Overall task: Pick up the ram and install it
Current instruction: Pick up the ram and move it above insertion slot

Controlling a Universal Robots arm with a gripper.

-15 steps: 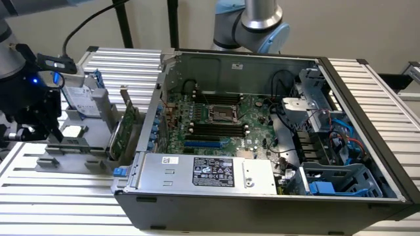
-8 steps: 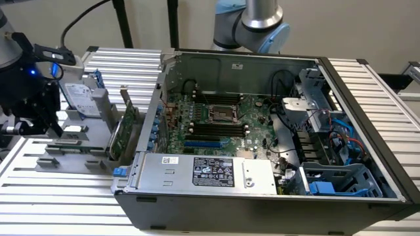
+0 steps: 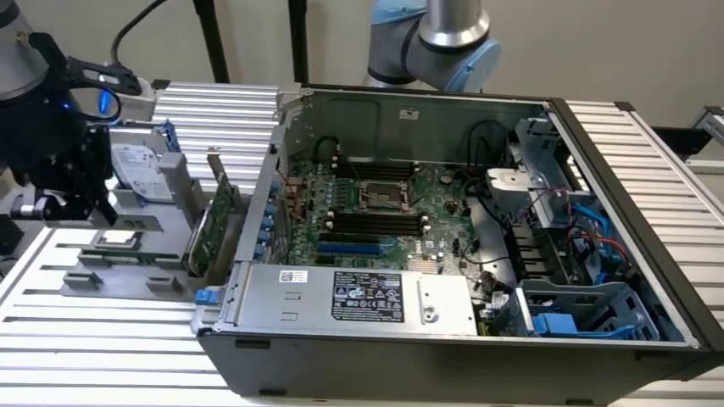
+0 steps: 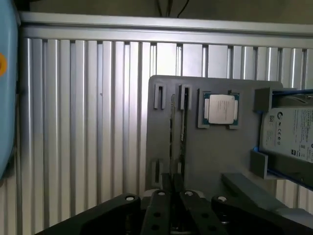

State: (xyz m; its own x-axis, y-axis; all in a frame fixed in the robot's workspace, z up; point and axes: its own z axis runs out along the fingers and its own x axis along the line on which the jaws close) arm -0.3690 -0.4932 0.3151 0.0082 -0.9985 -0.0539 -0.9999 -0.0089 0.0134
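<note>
A: Ram point(image 4: 178, 132), where does it sit?

B: On edge in the gripper's fingers, lifted above the grey holder point(image 4: 210, 156). Its long axis runs straight away from the gripper, in line with the gripper's middle.

A: Is the gripper spread or pinching?

B: Pinching; it is at the stick's near end.

A: And farther off?

B: The CPU point(image 4: 221, 108) lies just beside the ram, with the drive point(image 4: 293, 132) past it. In the exterior view the wrist point(image 3: 46, 127) hangs at the left of the frame, pointing down over the holder. The case point(image 3: 633, 170) stands well apart, toward that view's right.
</note>
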